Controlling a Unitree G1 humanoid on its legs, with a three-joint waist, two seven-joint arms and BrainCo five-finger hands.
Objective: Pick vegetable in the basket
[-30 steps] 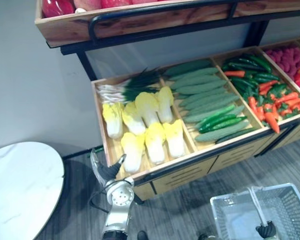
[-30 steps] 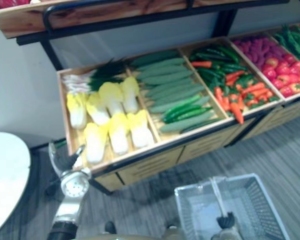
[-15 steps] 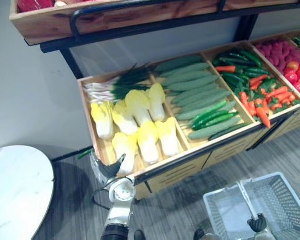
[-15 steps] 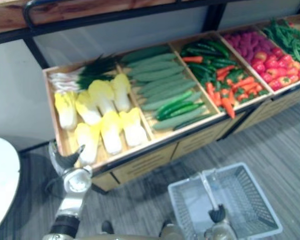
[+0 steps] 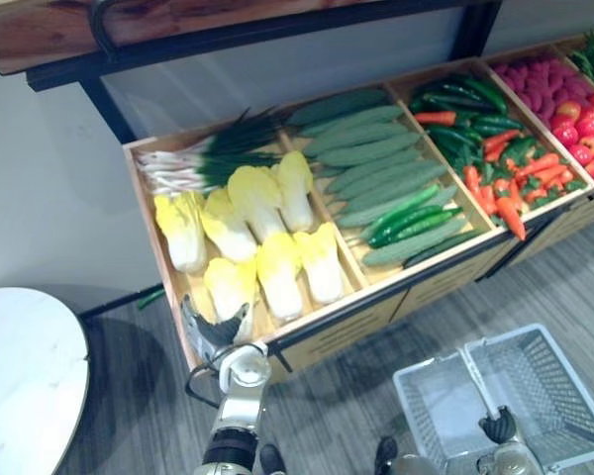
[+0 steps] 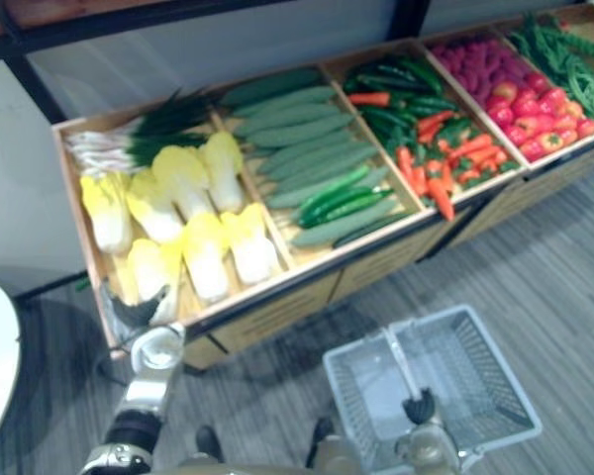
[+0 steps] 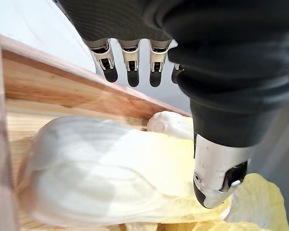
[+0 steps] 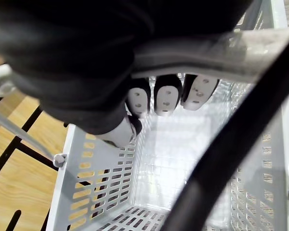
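The whole view has swung, so the shelf now sits further left in the frame and more of the basket shows; that is the camera moving, not the produce. Against the wooden crate (image 5: 158, 259), the left hand (image 5: 210, 336) has edged from the front corner in over the nearest napa cabbage (image 5: 233, 287). Its fingers are straight and the thumb spread, gripping nothing, and contact is unclear. At lower right the right hand (image 5: 497, 426) stays curled round the handle (image 5: 475, 381) of the empty grey plastic basket (image 5: 559, 386). The reach looks nearly done, so closing on the cabbage probably comes next.
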